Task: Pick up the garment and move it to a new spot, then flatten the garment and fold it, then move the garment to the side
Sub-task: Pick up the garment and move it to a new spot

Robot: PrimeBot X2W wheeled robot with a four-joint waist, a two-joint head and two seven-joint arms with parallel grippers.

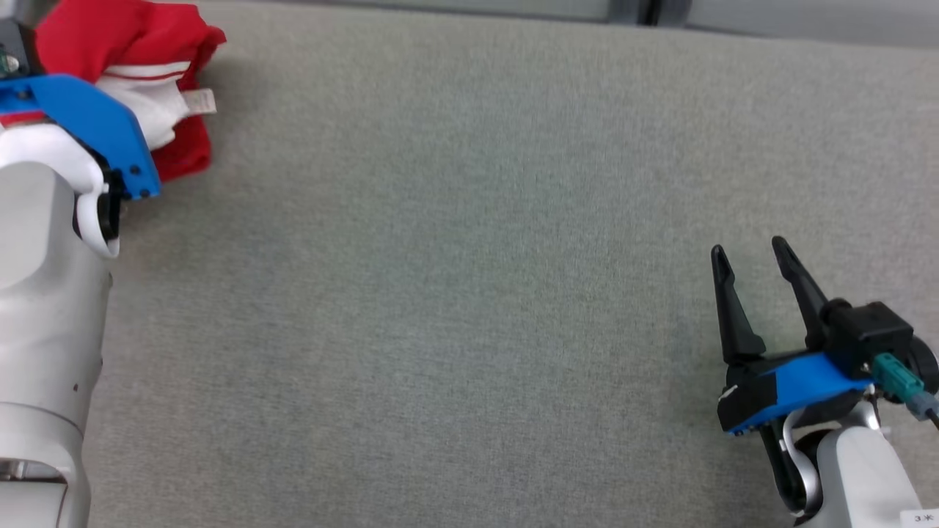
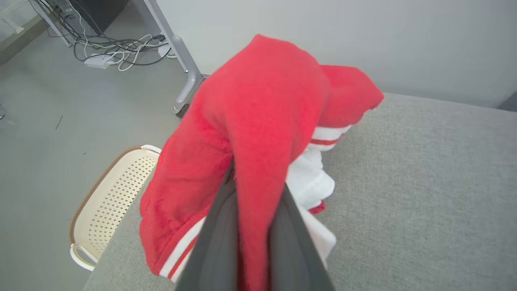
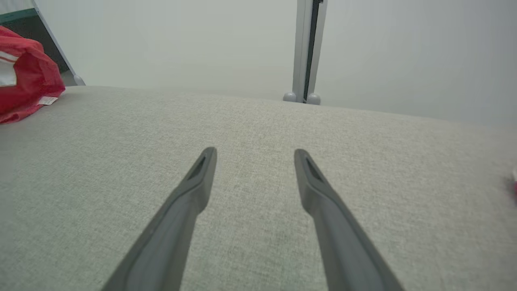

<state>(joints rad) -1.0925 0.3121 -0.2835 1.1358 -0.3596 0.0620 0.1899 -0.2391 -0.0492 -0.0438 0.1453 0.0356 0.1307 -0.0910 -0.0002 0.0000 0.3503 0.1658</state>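
Pickup stage: crumpled red-and-white fleece garment (image 2: 262, 101) at far-left corner of grey fabric tabletop (image 1: 469, 293), left pincer (image 2: 258, 182) clamped on a fold, possibly partly lifted. Right pincer (image 1: 748, 249) spread wide, empty, near right edge. Relocating, flattening, folding, side placement all left.

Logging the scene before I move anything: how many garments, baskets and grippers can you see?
garment: 1
basket: 1
grippers: 2 (left gripper, right gripper)
Total: 4
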